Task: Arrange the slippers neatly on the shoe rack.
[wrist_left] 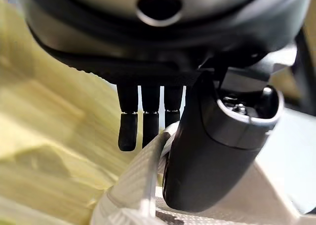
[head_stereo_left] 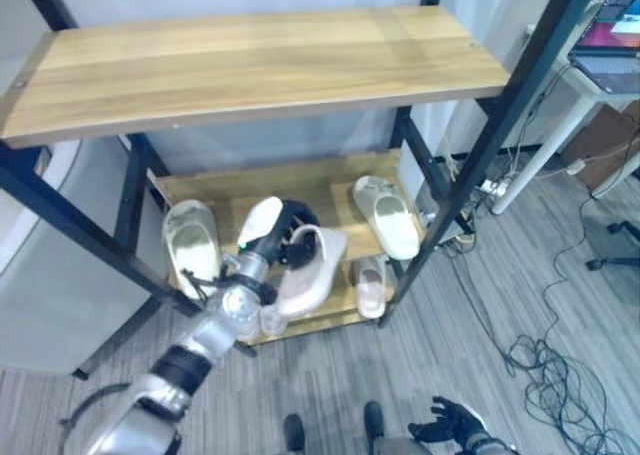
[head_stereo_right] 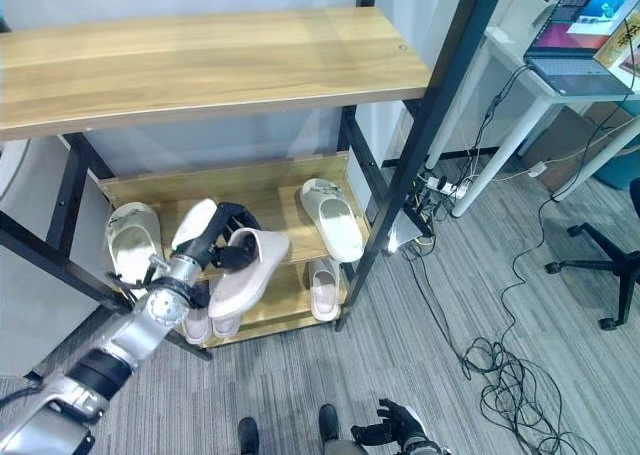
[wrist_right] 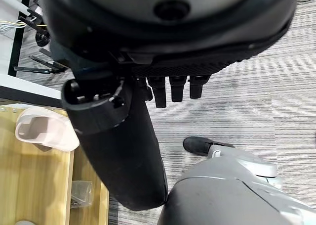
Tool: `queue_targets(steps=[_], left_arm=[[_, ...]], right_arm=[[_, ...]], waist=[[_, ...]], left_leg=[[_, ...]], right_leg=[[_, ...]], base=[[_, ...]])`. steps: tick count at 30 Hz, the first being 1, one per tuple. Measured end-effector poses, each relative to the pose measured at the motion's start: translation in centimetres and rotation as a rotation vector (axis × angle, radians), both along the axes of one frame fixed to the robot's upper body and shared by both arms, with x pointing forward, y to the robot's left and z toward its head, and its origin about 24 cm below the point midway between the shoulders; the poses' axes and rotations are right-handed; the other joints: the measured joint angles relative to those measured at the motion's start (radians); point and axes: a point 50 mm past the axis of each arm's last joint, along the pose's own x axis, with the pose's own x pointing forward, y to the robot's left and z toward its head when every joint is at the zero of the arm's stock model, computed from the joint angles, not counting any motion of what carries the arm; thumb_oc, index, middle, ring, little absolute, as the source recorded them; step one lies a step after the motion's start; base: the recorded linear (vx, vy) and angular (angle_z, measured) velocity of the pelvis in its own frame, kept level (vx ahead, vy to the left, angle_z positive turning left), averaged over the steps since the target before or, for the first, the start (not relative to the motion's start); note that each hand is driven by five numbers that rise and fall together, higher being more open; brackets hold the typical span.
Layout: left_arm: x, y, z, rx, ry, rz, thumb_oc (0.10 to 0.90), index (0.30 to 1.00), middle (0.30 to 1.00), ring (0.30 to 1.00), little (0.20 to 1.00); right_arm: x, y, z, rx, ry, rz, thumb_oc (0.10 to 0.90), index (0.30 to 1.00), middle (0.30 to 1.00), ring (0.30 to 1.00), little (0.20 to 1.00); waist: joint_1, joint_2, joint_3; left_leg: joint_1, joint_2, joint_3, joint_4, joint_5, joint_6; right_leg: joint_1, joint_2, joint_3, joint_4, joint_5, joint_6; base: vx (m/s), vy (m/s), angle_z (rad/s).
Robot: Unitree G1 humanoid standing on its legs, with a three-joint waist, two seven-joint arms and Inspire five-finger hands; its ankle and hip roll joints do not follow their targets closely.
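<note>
The dark left hand point(head_stereo_left: 288, 237) is clamped on a pale pink foam slipper point(head_stereo_left: 312, 271), thumb and fingers point(wrist_left: 129, 131) pinching its strap, and holds it tilted above the front edge of the middle shelf of the black-framed, wooden-shelved shoe rack point(head_stereo_left: 250, 65). On that shelf a cream slipper point(head_stereo_left: 192, 243) lies at about nine o'clock from the held one, and another cream slipper point(head_stereo_left: 388, 217) lies at about two o'clock, well apart from it. On the lowest shelf a smaller pale slipper point(head_stereo_left: 371, 285) sits at about four o'clock, near the rack's front right post. The right hand point(head_stereo_left: 452, 421) hangs low at the bottom of the head views over grey wood-look floor point(head_stereo_left: 520, 305), its fingers point(wrist_right: 178, 87) loosely relaxed and holding nothing.
</note>
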Motion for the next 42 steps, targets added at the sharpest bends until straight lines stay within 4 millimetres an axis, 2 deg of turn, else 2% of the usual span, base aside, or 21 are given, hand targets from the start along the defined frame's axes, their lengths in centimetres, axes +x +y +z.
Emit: queue_targets(steps=[7, 12, 17, 20, 22, 25, 26, 27, 32, 35, 40, 42], left_arm=[[-2.1, -1.2, 0.5, -0.239, 0.012, -0.076, 0.4, 0.3, 0.3, 0.3, 0.3], [-4.4, -2.3, -1.2, -0.314, 0.115, -0.18, 0.4, 0.3, 0.3, 0.3, 0.3], [-5.0, -2.4, -2.0, -0.339, 0.158, -0.193, 0.4, 0.3, 0.3, 0.3, 0.3], [-6.5, -2.4, -4.6, -0.326, 0.288, -0.211, 0.4, 0.3, 0.3, 0.3, 0.3], [-8.0, -2.3, -7.8, -0.297, 0.443, -0.202, 0.4, 0.3, 0.3, 0.3, 0.3], [-9.8, -1.8, -10.7, -0.27, 0.581, -0.163, 0.4, 0.3, 0.3, 0.3, 0.3], [-10.1, -1.7, -11.3, -0.264, 0.605, -0.153, 0.4, 0.3, 0.3, 0.3, 0.3], [-10.0, -1.5, -11.6, -0.251, 0.614, -0.14, 0.4, 0.3, 0.3, 0.3, 0.3], [-6.1, -0.7, -10.2, -0.187, 0.542, -0.098, 0.4, 0.3, 0.3, 0.3, 0.3], [-4.3, -0.7, -8.9, -0.171, 0.484, -0.075, 0.4, 0.3, 0.3, 0.3, 0.3], [-0.7, -1.5, -4.5, -0.157, 0.286, -0.066, 0.4, 0.3, 0.3, 0.3, 0.3], [1.1, -1.7, -1.7, -0.165, 0.174, -0.049, 0.4, 0.3, 0.3, 0.3, 0.3]], right_arm=[[-0.7, -0.4, -0.1, -0.006, 0.014, -0.036, 0.8, 0.9, 0.9, 0.9, 0.9], [-1.1, -1.0, -0.1, -0.012, 0.023, -0.07, 0.8, 0.9, 0.9, 0.9, 0.9], [-1.4, -1.0, -0.2, -0.012, 0.031, -0.073, 0.8, 0.9, 0.9, 0.9, 0.9], [-1.7, -1.4, -0.2, -0.018, 0.037, -0.086, 0.8, 0.9, 0.9, 0.9, 0.9], [-1.7, -1.5, -0.2, -0.019, 0.037, -0.097, 0.8, 0.9, 0.9, 0.9, 0.9], [-1.7, -1.6, -0.2, -0.022, 0.036, -0.098, 0.8, 0.9, 0.9, 0.9, 0.9], [-1.6, -1.6, -0.2, -0.025, 0.034, -0.093, 0.8, 0.9, 0.9, 0.9, 0.9], [-0.5, -1.6, 0.2, -0.031, 0.002, -0.08, 0.8, 0.9, 0.9, 0.9, 0.9], [4.7, -1.1, 1.9, -0.016, -0.139, -0.083, 0.8, 0.9, 0.9, 0.9, 0.9], [6.3, -1.1, 2.8, -0.011, -0.196, -0.087, 0.8, 0.9, 0.9, 0.9, 0.9], [9.8, -0.7, 5.4, 0.004, -0.369, -0.068, 0.8, 0.9, 0.9, 0.9, 0.9], [11.9, -0.2, 7.2, 0.022, -0.474, -0.061, 0.8, 0.9, 0.9, 0.9, 0.9]], waist=[[0.009, 0.026, 0.001], [0.011, 0.048, -0.002], [0.014, 0.052, -0.005], [0.013, 0.066, -0.014], [0.014, 0.07, -0.017], [0.015, 0.067, -0.012], [0.017, 0.058, -0.004], [0.019, 0.071, 0.017], [0.041, 0.035, 0.162], [0.04, 0.026, 0.191], [0.039, 0.023, 0.237], [0.023, 0.017, 0.264]], left_leg=[[0.031, 0.001, 0.002, -0.001, -0.003, 0.0], [0.052, 0.002, 0.004, -0.001, -0.012, -0.006], [0.052, 0.003, 0.003, -0.001, -0.012, -0.008], [0.053, 0.002, 0.003, 0.0, -0.012, -0.003], [0.053, 0.004, 0.003, 0.0, -0.01, -0.001], [0.046, 0.005, 0.001, 0.0, -0.007, -0.002], [0.029, 0.005, -0.003, 0.004, 0.003, -0.001], [-0.011, 0.007, -0.007, 0.015, 0.016, 0.0], [-0.231, 0.019, -0.034, 0.157, 0.001, -0.009], [-0.329, 0.021, -0.045, 0.216, 0.0, -0.009], [-0.567, 0.035, -0.05, 0.412, -0.041, -0.005], [-0.697, 0.041, -0.051, 0.532, -0.07, -0.003]], right_leg=[[0.029, 0.0, 0.001, 0.0, -0.009, 0.007], [0.049, 0.001, 0.004, 0.0, -0.01, 0.006], [0.049, 0.002, 0.005, 0.0, -0.008, 0.006], [0.049, 0.002, 0.006, 0.0, -0.009, 0.006], [0.05, 0.005, 0.003, 0.0, -0.009, 0.005], [0.042, 0.009, 0.002, 0.008, -0.009, 0.006], [0.02, 0.013, 0.002, 0.016, -0.008, 0.005], [-0.03, 0.013, 0.0, 0.058, -0.011, 0.006], [-0.26, 0.011, -0.013, 0.241, -0.045, -0.024], [-0.374, -0.001, -0.022, 0.337, -0.073, -0.028], [-0.606, -0.005, -0.021, 0.522, -0.115, -0.043], [-0.74, -0.006, -0.003, 0.642, -0.138, -0.052]], base=[[-0.01, -0.028, 0.0], [0.0, 0.0, 0.0], [-0.04, -0.039, -0.01], [-0.01, -0.006, -0.01], [-0.06, -0.005, 0.02], [-0.23, 0.0, 0.01], [-0.41, -0.032, 0.05], [-0.3, -0.051, 0.09], [-0.19, -0.045, 0.11], [-0.14, -0.016, 0.11], [-0.14, 0.007, 0.01], [-0.14, 0.003, -0.05]])
